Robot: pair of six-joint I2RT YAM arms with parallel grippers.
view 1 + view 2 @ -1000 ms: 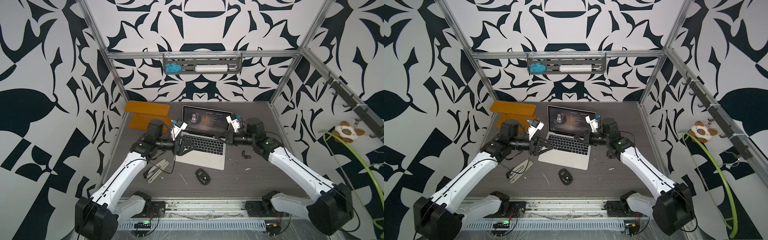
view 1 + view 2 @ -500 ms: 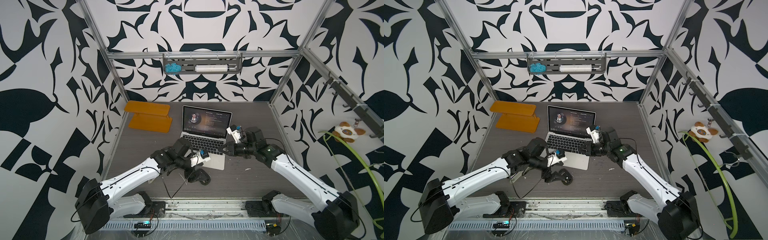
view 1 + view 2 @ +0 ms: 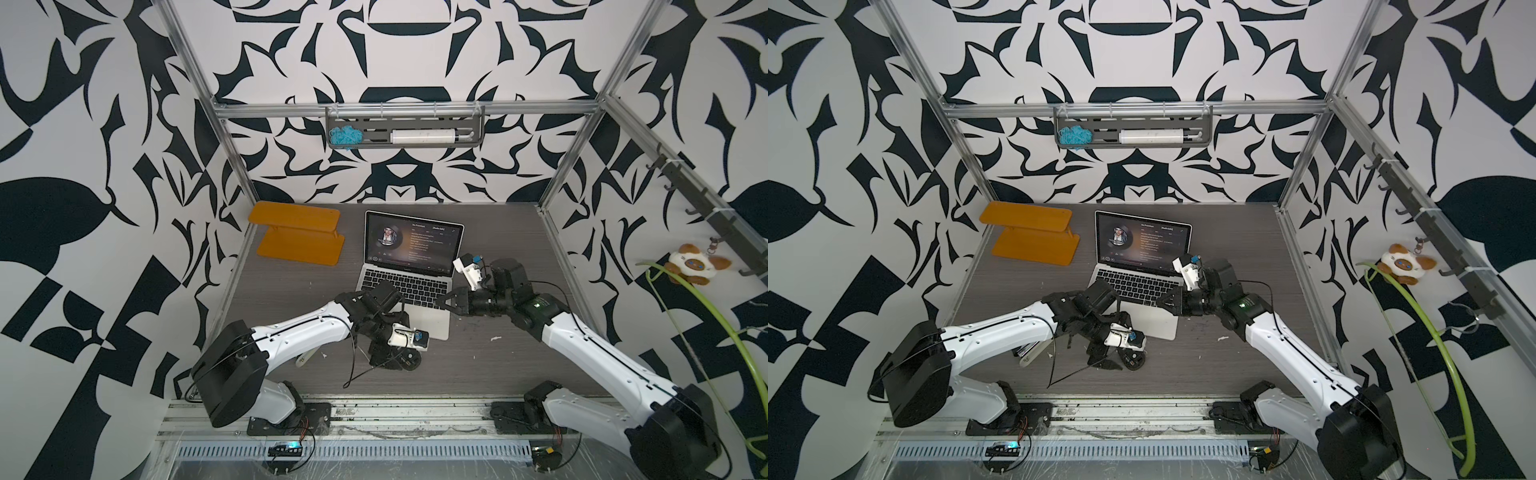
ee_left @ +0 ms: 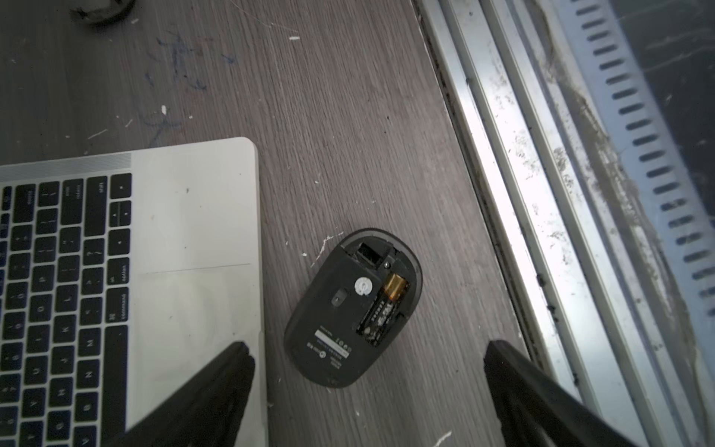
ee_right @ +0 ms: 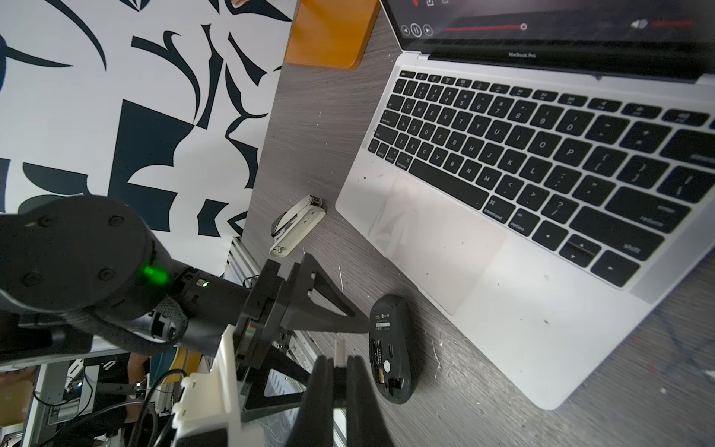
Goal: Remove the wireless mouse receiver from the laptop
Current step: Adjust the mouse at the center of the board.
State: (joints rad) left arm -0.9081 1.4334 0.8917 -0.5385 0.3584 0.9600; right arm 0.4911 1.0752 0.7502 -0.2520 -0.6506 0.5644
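While the left gripper (image 4: 367,348) hangs spread wide and empty over the upturned mouse (image 4: 350,309) near the front edge of the worktop (image 3: 478,365), the mouse's open bay holds a battery (image 4: 387,303) and its small receiver slot (image 4: 368,253) sits empty. On the laptop (image 3: 430,318) no plug shows along the left-arm side; the other side is hidden. Clenched there, the right gripper (image 3: 444,300) may pinch something, I cannot tell. The wireless mouse receiver cannot be made out, but it is out of the mouse.
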